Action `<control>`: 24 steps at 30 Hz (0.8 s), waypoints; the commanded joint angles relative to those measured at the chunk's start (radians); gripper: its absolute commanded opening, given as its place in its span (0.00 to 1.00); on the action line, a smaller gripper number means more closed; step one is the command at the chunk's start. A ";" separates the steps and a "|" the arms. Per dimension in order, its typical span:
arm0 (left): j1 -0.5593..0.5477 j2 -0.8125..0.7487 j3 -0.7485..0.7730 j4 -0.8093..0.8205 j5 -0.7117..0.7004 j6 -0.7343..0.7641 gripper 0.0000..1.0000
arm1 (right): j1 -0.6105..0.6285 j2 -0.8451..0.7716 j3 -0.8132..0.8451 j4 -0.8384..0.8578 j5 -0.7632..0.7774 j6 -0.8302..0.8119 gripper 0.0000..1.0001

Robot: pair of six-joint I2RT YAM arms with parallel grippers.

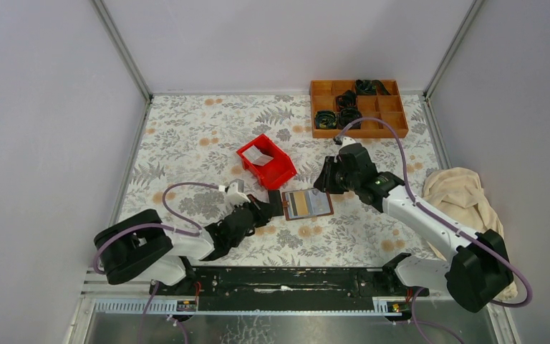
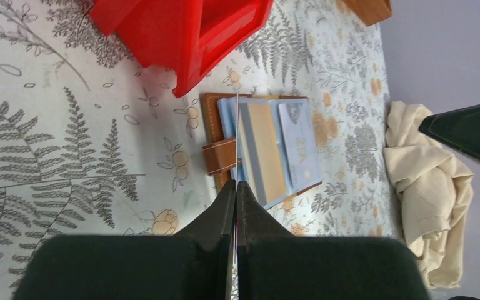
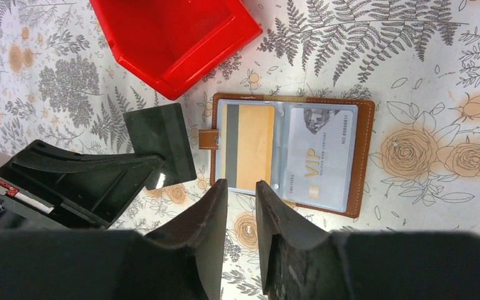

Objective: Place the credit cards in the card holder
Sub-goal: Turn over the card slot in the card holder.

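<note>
The card holder (image 3: 364, 156) lies open on the floral table, a brown wallet with clear pockets and a snap tab (image 3: 209, 139). A gold-tan credit card (image 3: 254, 145) with a grey stripe sits in its left pocket, and a pale grey credit card (image 3: 320, 156) marked VIP sits in its right pocket. My left gripper (image 2: 236, 184) is shut on a thin dark card (image 3: 160, 145), held nearly flat just left of the wallet's tab; in the left wrist view it shows edge-on. My right gripper (image 3: 242, 184) hovers over the wallet's far edge, its jaws a little apart with nothing between them.
A red plastic bin (image 1: 281, 172) with a white slip inside stands just behind the wallet. An orange wooden compartment tray (image 1: 394, 107) holding black coiled items is at the back right. A cream cloth (image 1: 458, 197) lies crumpled at the right edge.
</note>
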 commanded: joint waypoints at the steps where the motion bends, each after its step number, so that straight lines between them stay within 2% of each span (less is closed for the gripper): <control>1: -0.018 0.034 0.029 -0.004 -0.067 0.018 0.00 | -0.003 0.011 -0.007 0.044 0.026 -0.010 0.30; 24: -0.052 0.127 0.077 0.032 -0.077 -0.080 0.00 | -0.024 0.009 -0.050 0.064 0.037 -0.014 0.28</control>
